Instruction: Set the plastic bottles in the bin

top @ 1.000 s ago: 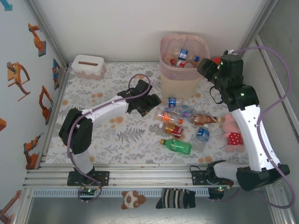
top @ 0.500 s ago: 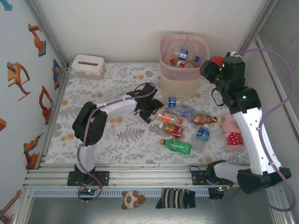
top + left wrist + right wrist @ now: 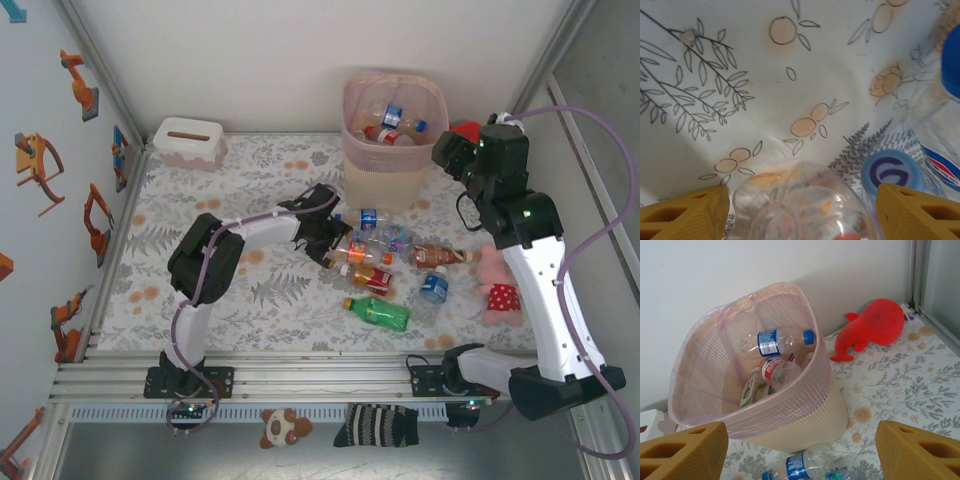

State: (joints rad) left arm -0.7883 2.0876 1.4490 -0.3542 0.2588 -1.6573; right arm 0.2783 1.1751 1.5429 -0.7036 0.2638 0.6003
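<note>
Across the floral worktop (image 3: 270, 290) the plastic bottles (image 3: 385, 255) crowd near the bin (image 3: 395, 165), so your left hand (image 3: 325, 240), spread close astride a clear bottle (image 3: 790, 200), may squirt it loose or snag the blue-capped neighbour (image 3: 888, 172) if you close off-centre

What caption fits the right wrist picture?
Open right end effector faces the bin with bottles inside, red toy beside it.

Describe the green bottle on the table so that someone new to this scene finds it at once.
Start at the tall pink-beige bin at the back and come forward through the bottles scattered on the floral tablecloth. The green bottle lies on its side at the near edge of that cluster. Its body is green, while its neighbours are clear plastic.
</note>
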